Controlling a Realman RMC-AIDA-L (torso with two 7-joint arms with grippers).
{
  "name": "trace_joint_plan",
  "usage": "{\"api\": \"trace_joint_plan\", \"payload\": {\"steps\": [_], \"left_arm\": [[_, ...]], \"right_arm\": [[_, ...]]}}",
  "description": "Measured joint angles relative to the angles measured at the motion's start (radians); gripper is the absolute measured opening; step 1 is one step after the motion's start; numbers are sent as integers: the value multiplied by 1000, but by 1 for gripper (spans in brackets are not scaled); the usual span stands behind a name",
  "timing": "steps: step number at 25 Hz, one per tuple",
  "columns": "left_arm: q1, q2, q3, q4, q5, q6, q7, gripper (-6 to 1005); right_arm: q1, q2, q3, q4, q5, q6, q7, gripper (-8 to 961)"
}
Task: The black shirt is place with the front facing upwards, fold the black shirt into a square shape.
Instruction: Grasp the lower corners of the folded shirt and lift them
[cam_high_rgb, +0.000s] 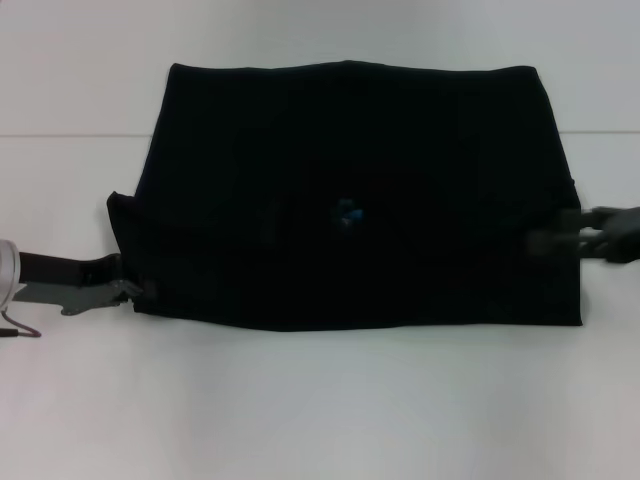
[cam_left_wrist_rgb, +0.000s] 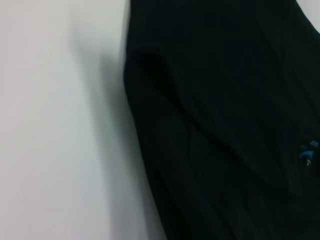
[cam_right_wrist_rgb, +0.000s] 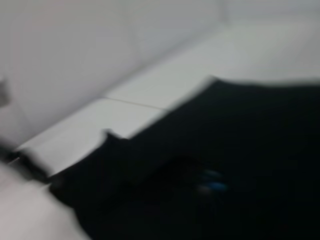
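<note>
Bare worktop (cam_high_rgb: 320, 410) nearest us. Black shirt (cam_high_rgb: 350, 200) mid-worktop, already wide rectangle, not yet square. Left claw (cam_high_rgb: 125, 290) at near-left corner, right claw (cam_high_rgb: 550, 243) at right edge; only the left grips the cloth.

Black cloth on white

The black shirt (cam_high_rgb: 350, 190) is plain black with a small blue label (cam_high_rgb: 349, 212) at its middle; the table (cam_high_rgb: 320, 400) is white.
</note>
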Motion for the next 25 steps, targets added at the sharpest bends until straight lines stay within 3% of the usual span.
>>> {"api": "trace_joint_plan", "payload": {"steps": [3,6,9,14,18,25], "left_arm": [[2,0,0,11,-3,16,-2,32],[3,0,0,13,-9,21,-2,32],[0,0,0,14,-9,20,2,32],[-2,-2,-1,16,-9,22,4,32],[-2,-2,0,17,-10,24,4,32],[-2,-4,-1,18,-10,26,4,31]], "right_arm": [[63,-83,-9,-39,-130,-63,354,932],[122,-117,-13,-47,-272,-90,581,931],[172,-108,-14,-47,-399,-84,684,907],[244,-81,-49,78,-546,30,704,847],[255,-77,-73,160,-570,121,709,799],[256,-60,-69,182,-551,152,698,799]]}}
